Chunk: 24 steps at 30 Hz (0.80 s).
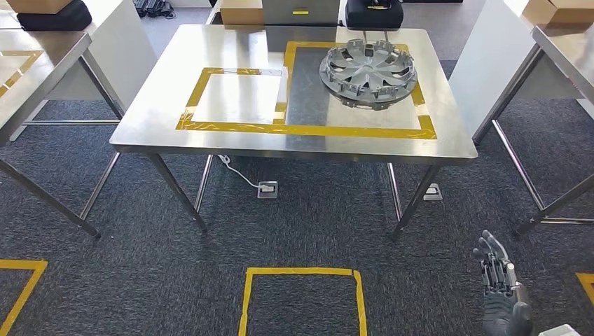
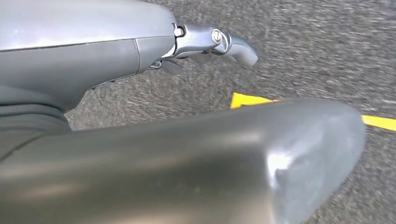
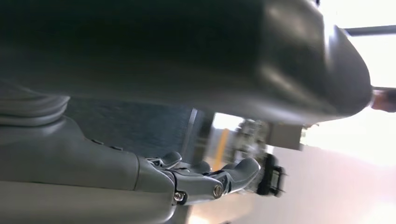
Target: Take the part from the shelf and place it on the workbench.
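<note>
The wheel cover (image 1: pixel 368 72) sits on the workbench's (image 1: pixel 161 112) back right, with a taped square (image 1: pixel 238 98) to its left.

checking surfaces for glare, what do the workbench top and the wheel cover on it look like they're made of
Workbench: looks like brushed stainless steel, satin finish; it mirrors light in soft streaks and has thin metal legs.
Wheel cover: probably moulded plastic painted silver-grey, semi-matte; the spokes have even colour and only dull highlights, though cast metal can't be ruled out.
Yellow outlines: seem to be glossy adhesive tape, with wrinkled edges.
</note>
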Tool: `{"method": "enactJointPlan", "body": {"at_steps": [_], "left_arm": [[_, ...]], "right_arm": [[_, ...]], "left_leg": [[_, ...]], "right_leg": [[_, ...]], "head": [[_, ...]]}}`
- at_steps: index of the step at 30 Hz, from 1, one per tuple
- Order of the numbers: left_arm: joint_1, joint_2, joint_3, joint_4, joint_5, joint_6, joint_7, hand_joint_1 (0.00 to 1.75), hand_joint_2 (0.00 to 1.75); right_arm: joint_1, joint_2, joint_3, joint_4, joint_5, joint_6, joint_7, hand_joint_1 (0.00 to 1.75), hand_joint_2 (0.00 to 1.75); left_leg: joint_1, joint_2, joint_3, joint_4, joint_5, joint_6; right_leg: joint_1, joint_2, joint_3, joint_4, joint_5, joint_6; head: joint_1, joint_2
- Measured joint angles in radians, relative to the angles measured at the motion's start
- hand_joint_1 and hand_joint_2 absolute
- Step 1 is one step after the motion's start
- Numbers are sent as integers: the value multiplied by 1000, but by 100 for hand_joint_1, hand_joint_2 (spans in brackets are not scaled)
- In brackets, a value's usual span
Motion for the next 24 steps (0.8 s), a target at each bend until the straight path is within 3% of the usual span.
{"method": "enactJointPlan", "body": {"at_steps": [2, 4, 5, 7, 8, 10, 12, 13, 14, 15, 17, 19, 20, 21, 24], "left_arm": [[-2, 0, 0, -1, -7, 0, 0, 0, 0], [-6, -2, 1, -2, -12, 0, 0, 0, 0], [-7, -3, 2, -2, -13, 0, 0, 0, 0], [-7, -4, 6, -2, -19, -2, 0, 0, 0], [-8, -4, 8, -2, -23, -4, 0, 0, 0], [-9, -4, 10, -2, -27, -6, -1, 0, 0], [-9, -2, 12, -2, -29, -7, -2, 0, 0], [-9, -2, 14, -2, -29, -8, -2, 0, 0], [-9, -2, 16, -2, -29, -8, -2, 0, 0], [-9, -2, 17, -2, -29, -8, -1, 0, 0], [-10, -3, 20, -2, -31, -8, 1, 0, 0], [-10, -5, 23, -2, -37, -8, 1, 0, 0], [-10, -7, 24, -2, -41, -8, 1, 0, 0], [-11, -7, 24, -2, -45, -7, 1, 0, 0], [-11, -8, 25, -2, -49, 0, 16, 0, 0]], "right_arm": [[-18, 40, -73, 62, 71, 40, -6, 0, 0], [-42, 76, -159, 131, 151, 74, -21, 0, 0], [-57, 90, -204, 166, 191, 87, -27, 0, 0], [-91, 107, -297, 256, 279, 94, -31, 0, 0], [-107, 111, -344, 309, 325, 89, -36, 0, 0], [-133, 113, -429, 423, 412, 66, -53, 0, 0], [-165, 107, -496, 543, 488, 28, -61, 0, 0], [-182, 102, -526, 610, 527, 2, -59, 0, 0], [-200, 94, -553, 682, 565, -30, -55, 0, 0], [-216, 84, -576, 756, 599, -63, -51, 0, 0], [-244, 61, -613, 894, 647, -120, -35, 0, 0], [-272, 33, -640, 1021, 678, -156, -7, 0, 0], [-285, 19, -651, 1081, 691, -170, 12, 0, 0], [-297, 5, -661, 1139, 704, -184, 34, 0, 0], [-317, -27, -684, 1289, 733, -217, 108, 0, 131]], "left_leg": [[3, -1, 90, -107, 42, -3], [3, -7, 172, -231, 36, 4], [1, -10, 187, -262, 25, 11], [-1, -9, 179, -269, 32, 32], [-1, -8, 171, -269, 40, 43], [-1, -4, 150, -271, 59, 59], [-6, -1, 125, -270, 79, 66], [-9, 0, 112, -269, 89, 68], [-13, 2, 99, -267, 98, 70], [-17, 3, 86, -266, 108, 71], [-23, 3, 65, -264, 124, 72], [-27, 5, 52, -264, 137, 68], [-26, 7, 49, -264, 143, 63], [-25, 8, 46, -265, 145, 63], [-20, 8, 44, -266, 151, 60]], "right_leg": [[-3, 0, -29, 10, 17, 10], [-2, 0, -46, 19, 30, 22], [0, 0, -49, 21, 37, 28], [-1, 1, -51, 17, 52, 40], [-2, 2, -56, 22, 45, 46], [-4, 4, -79, 78, -19, 56], [-4, 4, -116, 203, -116, 61], [-3, 4, -128, 261, -144, 61], [-2, 4, -127, 294, -150, 58], [0, 5, -108, 291, -135, 52], [10, 5, -20, 184, -85, 31], [21, 4, 71, 44, -76, 10], [25, 4, 95, 1, -81, 4], [27, 3, 101, -18, -85, 5], [30, 2, 97, -22, -78, 7]], "head": [[-3, 0], [-5, 0], [-6, 0], [-4, 0], [-4, 0], [1, 0], [6, 0], [8, 0], [8, 0], [9, 0], [10, 0], [10, 0], [10, 0], [10, 0], [10, 0]]}}
